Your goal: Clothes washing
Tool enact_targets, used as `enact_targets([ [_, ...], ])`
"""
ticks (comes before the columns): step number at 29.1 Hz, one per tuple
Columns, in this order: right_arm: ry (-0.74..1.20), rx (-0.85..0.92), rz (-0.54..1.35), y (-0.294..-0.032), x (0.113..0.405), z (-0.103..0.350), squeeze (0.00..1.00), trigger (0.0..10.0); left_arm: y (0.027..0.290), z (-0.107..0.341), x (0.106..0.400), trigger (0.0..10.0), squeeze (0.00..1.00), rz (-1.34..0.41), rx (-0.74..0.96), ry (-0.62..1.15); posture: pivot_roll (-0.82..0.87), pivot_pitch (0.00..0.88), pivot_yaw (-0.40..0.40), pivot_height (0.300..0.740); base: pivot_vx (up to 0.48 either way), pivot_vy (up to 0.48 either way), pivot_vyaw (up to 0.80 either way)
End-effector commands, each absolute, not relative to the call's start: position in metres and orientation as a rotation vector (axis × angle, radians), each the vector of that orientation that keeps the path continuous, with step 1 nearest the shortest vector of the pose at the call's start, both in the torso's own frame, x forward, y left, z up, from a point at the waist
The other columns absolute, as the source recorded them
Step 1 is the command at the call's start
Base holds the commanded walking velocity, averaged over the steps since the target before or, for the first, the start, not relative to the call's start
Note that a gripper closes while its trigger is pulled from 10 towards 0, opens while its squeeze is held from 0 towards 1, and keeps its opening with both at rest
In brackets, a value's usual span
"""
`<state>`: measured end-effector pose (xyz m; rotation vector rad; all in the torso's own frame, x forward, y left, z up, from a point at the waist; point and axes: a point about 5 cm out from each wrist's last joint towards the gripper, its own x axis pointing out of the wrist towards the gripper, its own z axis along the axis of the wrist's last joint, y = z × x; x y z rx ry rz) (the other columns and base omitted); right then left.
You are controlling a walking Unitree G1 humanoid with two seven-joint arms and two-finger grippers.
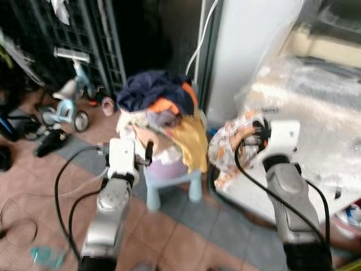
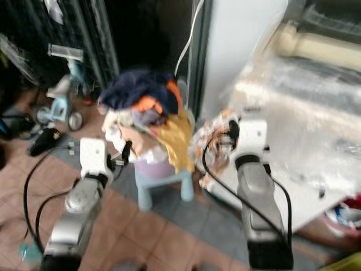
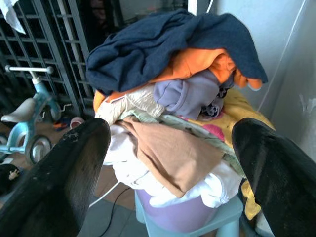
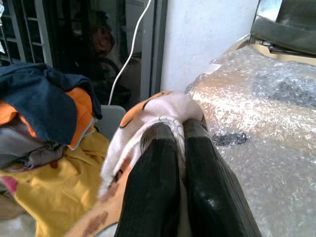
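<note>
Gripping a white and orange patterned garment (image 4: 148,118), the right gripper (image 4: 180,129) has its fingers clenched on the cloth beside the bubble-wrapped washing machine (image 1: 316,113). The left gripper (image 3: 170,143) hangs with fingers spread wide just before the pile of clothes (image 1: 161,110), which is heaped on a pale blue stool (image 1: 172,186), a dark blue piece topmost.

Pile (image 3: 173,108) on pale blue stool (image 1: 194,186): navy top (image 3: 148,44) uppermost, orange (image 3: 197,61) under it, then lilac (image 3: 190,91), tan (image 3: 173,153), white, yellow (image 4: 59,190) hanging at the side. Purple tub (image 3: 175,217) beneath. Beside the pile — white cloth (image 4: 158,111), orange-and-brown print, between black fingers (image 4: 153,187). Floor (image 1: 163,237) near stool: terracotta and grey tiles.
</note>
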<state>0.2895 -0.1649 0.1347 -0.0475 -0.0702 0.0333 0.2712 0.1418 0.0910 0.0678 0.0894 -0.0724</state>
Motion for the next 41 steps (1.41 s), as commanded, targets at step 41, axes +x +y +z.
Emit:
enact_targets([
  [41,-0.199,-0.097,0.104,-0.14,0.312,0.158,0.0,10.0,0.133,0.094,0.281,10.0,0.0,-0.1,0.049,0.063,-0.05,0.0,0.022,0.74,0.324,-0.036,-0.1],
])
